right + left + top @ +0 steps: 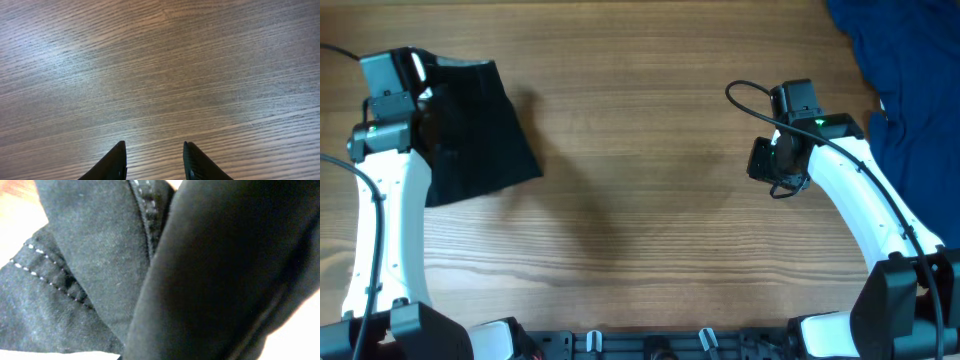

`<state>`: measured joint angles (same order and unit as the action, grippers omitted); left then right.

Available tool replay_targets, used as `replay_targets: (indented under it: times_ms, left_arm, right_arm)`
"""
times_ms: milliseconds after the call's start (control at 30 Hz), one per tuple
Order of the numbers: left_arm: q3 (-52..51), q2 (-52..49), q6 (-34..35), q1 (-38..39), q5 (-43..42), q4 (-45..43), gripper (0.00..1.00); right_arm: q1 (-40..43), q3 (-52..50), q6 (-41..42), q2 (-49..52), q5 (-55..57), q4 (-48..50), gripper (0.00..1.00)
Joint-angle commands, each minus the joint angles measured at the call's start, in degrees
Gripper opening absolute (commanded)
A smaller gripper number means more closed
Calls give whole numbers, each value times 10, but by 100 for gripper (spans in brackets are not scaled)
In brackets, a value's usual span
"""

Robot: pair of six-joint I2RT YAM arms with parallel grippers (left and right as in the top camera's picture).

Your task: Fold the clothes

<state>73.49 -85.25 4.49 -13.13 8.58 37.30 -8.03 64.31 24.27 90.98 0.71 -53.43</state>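
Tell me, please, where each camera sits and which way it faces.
Overhead: above the table, looking down; left arm, right arm, black garment, blue clothes show.
Left wrist: close against the black garment; fabric fills it, jaws unclear.
Right wrist: looks down at the table; its jaws' tips show, apart.
Shared: overhead and left wrist both show the black garment.

One black garment [480,130], one blue garment [910,90], two robot arms [380,220] [860,200], one wooden table [640,150]

The left gripper [423,95] is buried in the black garment [480,130], fingers unseen; well apart from that garment, blue cloth [910,80] runs off the picture's edge
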Motion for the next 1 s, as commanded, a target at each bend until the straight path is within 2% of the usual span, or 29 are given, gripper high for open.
replay_targets:
  times_ms: [0, 133, 400, 433, 467, 500, 567, 633, 733, 767, 833, 900, 967]
  left_arm:
    - [3, -14, -54, -28, 24, -51, 4]
    - [3, -47, -88, -53, 15, -103, 4]
    - [3, -100, -88, -106, 14, -168, 8]
    - [3, -104, -88, -112, 13, -175, 16]
    - [3, -110, -88, -120, 15, -185, 75]
    - [3, -111, -85, -128, 24, -188, 100]
    - [12, -111, -51, -148, 80, -188, 100]
    - [26, -108, -51, -151, 79, -177, 100]
    - [30, -85, -51, -122, 10, -168, 100]
    - [30, -78, -51, -101, -21, -162, 100]
    - [30, -74, -51, -35, -54, -138, 100]
    - [30, -74, -51, 41, -58, -113, 100]
    - [30, -74, -44, 109, -63, -95, 100]
  right_arm:
    - [1, 2, -6, -10, 10, -2, 37]
    - [1, 2, -18, -10, 10, -3, 37]
    - [1, 2, -17, -10, 10, -9, 38]
    - [1, 2, -16, -10, 10, -9, 37]
    - [1, 2, -16, -10, 10, -9, 38]
    - [1, 2, -16, -10, 10, -9, 38]
    - [1, 2, -16, -10, 10, -9, 38]
    - [1, 2, -17, -10, 10, -10, 38]
    - [1, 2, -16, -10, 10, -10, 38]
    - [1, 2, -17, -10, 9, -10, 42]
    - [1, 2, -18, -10, -1, -3, 58]
    - [1, 2, -20, -10, -20, 12, 84]
    - [1, 2, -56, -10, -56, 64, 99]
